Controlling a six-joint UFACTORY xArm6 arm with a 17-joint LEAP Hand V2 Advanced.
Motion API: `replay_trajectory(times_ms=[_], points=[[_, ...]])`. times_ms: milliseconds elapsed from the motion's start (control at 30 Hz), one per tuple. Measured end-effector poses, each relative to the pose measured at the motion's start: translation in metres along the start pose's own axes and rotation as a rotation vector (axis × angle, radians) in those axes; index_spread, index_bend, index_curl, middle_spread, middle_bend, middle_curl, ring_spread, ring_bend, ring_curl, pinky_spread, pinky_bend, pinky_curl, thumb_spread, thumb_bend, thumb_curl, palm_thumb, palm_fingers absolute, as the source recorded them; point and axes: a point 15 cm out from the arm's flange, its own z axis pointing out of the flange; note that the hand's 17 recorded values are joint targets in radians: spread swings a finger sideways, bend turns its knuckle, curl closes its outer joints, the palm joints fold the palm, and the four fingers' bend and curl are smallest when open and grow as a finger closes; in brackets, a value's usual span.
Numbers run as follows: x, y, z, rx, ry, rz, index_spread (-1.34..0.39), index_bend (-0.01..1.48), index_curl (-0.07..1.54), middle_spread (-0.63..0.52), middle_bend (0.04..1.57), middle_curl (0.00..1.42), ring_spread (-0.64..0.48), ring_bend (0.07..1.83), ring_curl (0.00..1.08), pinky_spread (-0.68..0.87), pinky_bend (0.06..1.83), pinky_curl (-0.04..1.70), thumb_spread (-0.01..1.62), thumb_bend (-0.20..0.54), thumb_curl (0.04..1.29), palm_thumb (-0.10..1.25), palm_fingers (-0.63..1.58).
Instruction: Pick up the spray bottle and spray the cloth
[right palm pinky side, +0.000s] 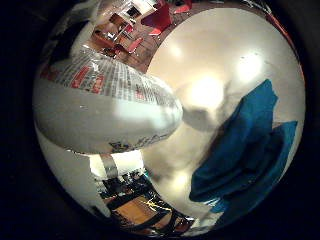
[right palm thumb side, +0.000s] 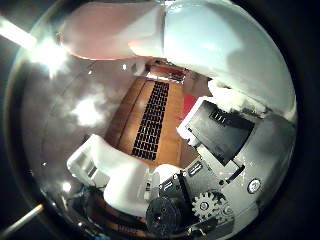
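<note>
The white spray bottle with a printed label fills much of the little finger side palm view, close against the palm. Its pale body also shows in the thumb side palm view. My hand shows there as white and black parts with gears, and its fingers are curled beside the bottle. The blue cloth lies crumpled on the round white table, beyond the bottle and away from it.
Red chairs and wooden furniture stand past the table's far edge. A piece of wooden furniture with a dark slotted grille shows between the fingers in the thumb side palm view.
</note>
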Motion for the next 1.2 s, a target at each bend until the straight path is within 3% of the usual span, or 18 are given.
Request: replay_trajectory(times_ms=[600, 767, 867, 1033, 1133, 1200], points=[[0.017, 0.012, 0.012, -0.023, -0.005, 0.015, -0.22, 1.15, 0.88, -0.11, 1.41, 0.75, -0.21, 1.35, 0.81, -0.19, 0.96, 1.43, 0.39, -0.022, 0.98, 1.05, 1.11], [0.019, 0.012, 0.010, -0.020, -0.003, 0.010, -0.23, 1.07, 0.87, -0.11, 1.35, 0.73, -0.21, 1.31, 0.77, -0.21, 0.98, 1.33, 0.48, -0.036, 0.94, 0.96, 1.12], [0.020, 0.013, 0.010, -0.027, 0.002, 0.006, -0.26, 0.90, 0.84, -0.12, 1.27, 0.70, -0.21, 1.27, 0.72, -0.25, 0.99, 1.21, 0.52, -0.040, 0.89, 0.91, 1.09], [0.017, 0.014, 0.010, -0.031, 0.003, -0.004, -0.35, 0.44, 0.79, -0.18, 1.02, 0.65, -0.26, 1.19, 0.64, -0.39, 1.10, 0.98, 0.53, -0.038, 0.81, 0.87, 0.82], [0.016, 0.014, 0.009, -0.033, 0.007, -0.011, -0.38, 0.24, 0.74, -0.19, 0.93, 0.63, -0.29, 1.17, 0.61, -0.46, 1.05, 0.89, 0.64, -0.030, 0.76, 0.87, 0.59], [0.015, 0.015, 0.009, -0.039, 0.010, -0.015, -0.41, 0.23, 0.72, -0.20, 0.85, 0.61, -0.30, 1.11, 0.58, -0.43, 0.92, 0.84, 0.78, -0.026, 0.71, 0.86, 0.42]])
